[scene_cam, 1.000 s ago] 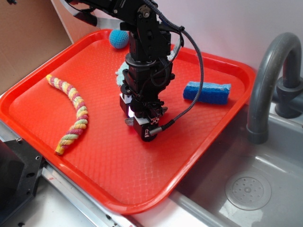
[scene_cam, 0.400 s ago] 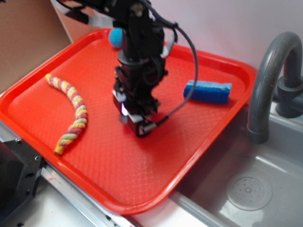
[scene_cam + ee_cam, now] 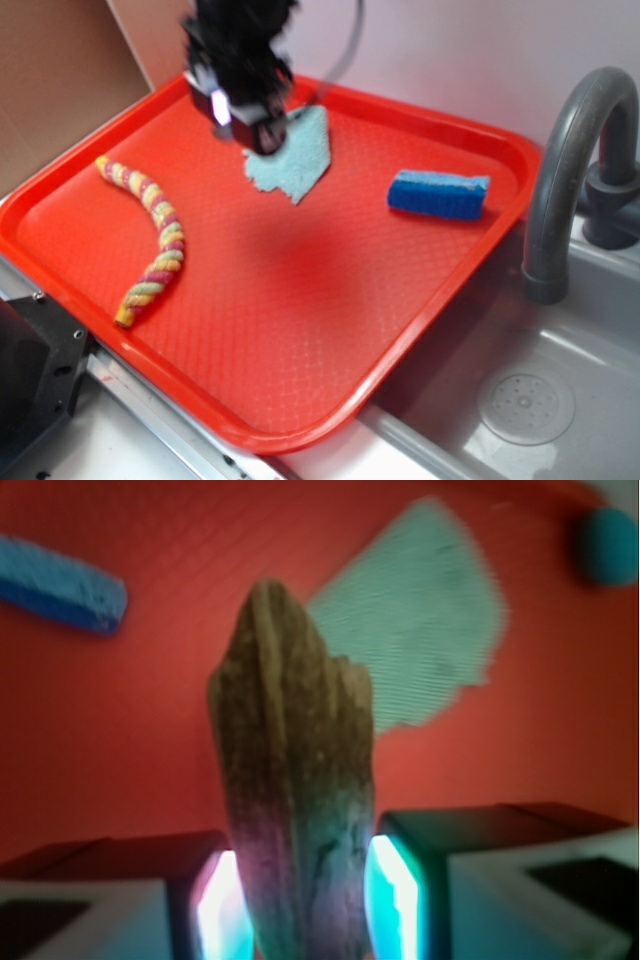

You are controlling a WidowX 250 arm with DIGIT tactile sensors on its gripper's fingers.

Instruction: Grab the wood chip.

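Claw (image 3: 300,900): closed on the wood chip (image 3: 292,780), both pads pressed against its sides (blurred in the exterior view (image 3: 243,110)).
Wood chip: upright between the pads, pointed end projecting beyond them.
Tray (image 3: 300,340): red, below the claw.
Cloth scrap (image 3: 292,155): pale blue, flat, just beside and under the claw.
Sponge (image 3: 438,194): blue, well apart.
Rope (image 3: 150,235): yellow-pink, well apart.
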